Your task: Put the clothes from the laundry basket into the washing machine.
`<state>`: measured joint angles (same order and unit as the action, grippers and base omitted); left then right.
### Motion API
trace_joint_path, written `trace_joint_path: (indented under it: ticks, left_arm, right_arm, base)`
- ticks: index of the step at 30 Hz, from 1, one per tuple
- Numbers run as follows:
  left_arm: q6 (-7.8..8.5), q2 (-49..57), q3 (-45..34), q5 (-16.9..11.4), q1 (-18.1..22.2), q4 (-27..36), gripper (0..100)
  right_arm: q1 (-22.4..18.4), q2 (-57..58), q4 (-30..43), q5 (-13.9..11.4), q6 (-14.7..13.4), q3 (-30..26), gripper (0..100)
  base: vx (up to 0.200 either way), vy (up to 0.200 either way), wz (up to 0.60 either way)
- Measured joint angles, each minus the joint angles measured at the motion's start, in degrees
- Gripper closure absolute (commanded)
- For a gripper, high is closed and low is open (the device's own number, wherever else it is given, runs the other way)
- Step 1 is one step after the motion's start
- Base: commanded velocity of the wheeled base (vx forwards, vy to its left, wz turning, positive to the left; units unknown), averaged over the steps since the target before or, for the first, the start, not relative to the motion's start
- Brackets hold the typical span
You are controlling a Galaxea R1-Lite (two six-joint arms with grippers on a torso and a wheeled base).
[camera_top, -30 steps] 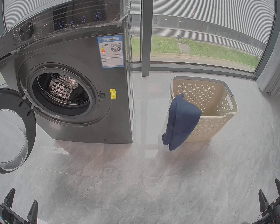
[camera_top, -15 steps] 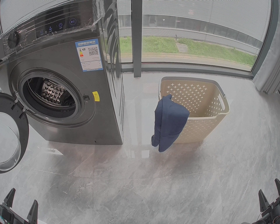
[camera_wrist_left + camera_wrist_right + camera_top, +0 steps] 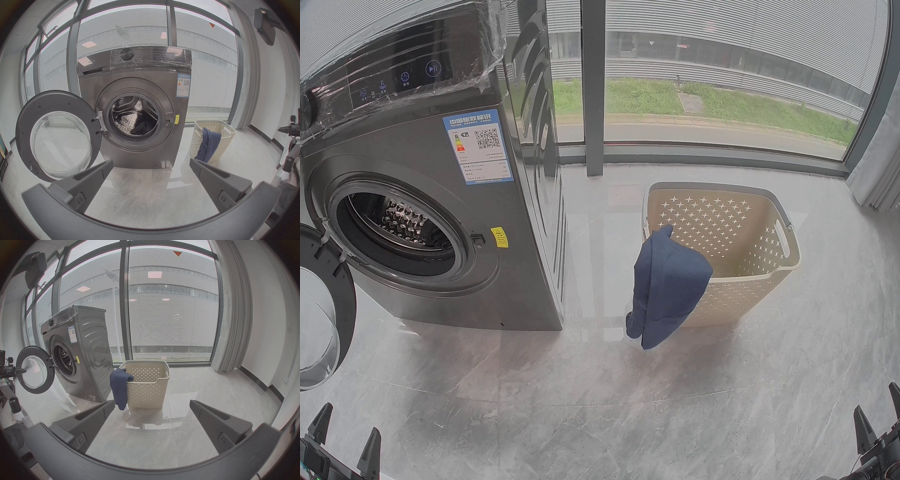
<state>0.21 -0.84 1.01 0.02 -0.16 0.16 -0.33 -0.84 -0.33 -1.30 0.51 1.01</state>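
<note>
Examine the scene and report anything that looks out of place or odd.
The navy garment hangs over the rim of the laundry basket, mostly outside it, trailing toward the floor. Clear plastic film covers the control panel of the washing machine.

open washing machine (image 3: 137,78), cloth (image 3: 208,147) over basket (image 3: 227,132)

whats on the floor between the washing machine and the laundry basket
Nothing: in the head view the floor between the washing machine and the laundry basket is bare. A blue garment hangs over the basket's rim on that side.
</note>
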Motion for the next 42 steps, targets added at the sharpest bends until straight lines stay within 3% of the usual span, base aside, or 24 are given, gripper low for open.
trace_joint_path:
  ticks: [8, 17, 27, 30, 35, 42]
  left_arm:
    - [0.09, 0.0, 0.0, 0.0, 0.0, 0.0, 0]
    - [-0.05, 0.0, 0.0, 0.0, 0.0, 0.0, 0]
    - [0.04, 0.0, 0.0, -0.1, 0.0, 0.0, 0]
    - [0.01, -0.1, 0.0, 0.0, 0.0, 0.0, 0]
    - [0.04, -0.1, 0.0, 0.0, 0.0, 0.0, 0]
    - [0.06, -0.1, 0.0, 0.0, 0.0, 0.0, 0]
  right_arm:
    - [0.0, 0.0, 0.0, 0.0, 0.0, 0.0, 0]
    - [0.0, 0.0, 0.0, 0.0, 0.0, 0.0, 0]
    - [0.0, 0.0, -1.1, 0.6, 0.0, 0.1, 0]
    - [0.1, -0.1, -2.0, 0.3, -0.1, 2.9, 0]
    - [2.0, -3.9, -2.7, -1.3, -1.2, 7.6, 0]
    - [7.4, -18.4, -6.6, -3.4, -5.0, 10.5, 0]
  base:
    - [0.0, -0.2, 0.0]
    - [0.0, 0.0, 0.0]
    - [0.12, 0.0, 0.0]
    - [0.0, 0.0, 0.0]
    - [0.0, 0.0, 0.0]
    - [0.0, 0.0, 0.0]
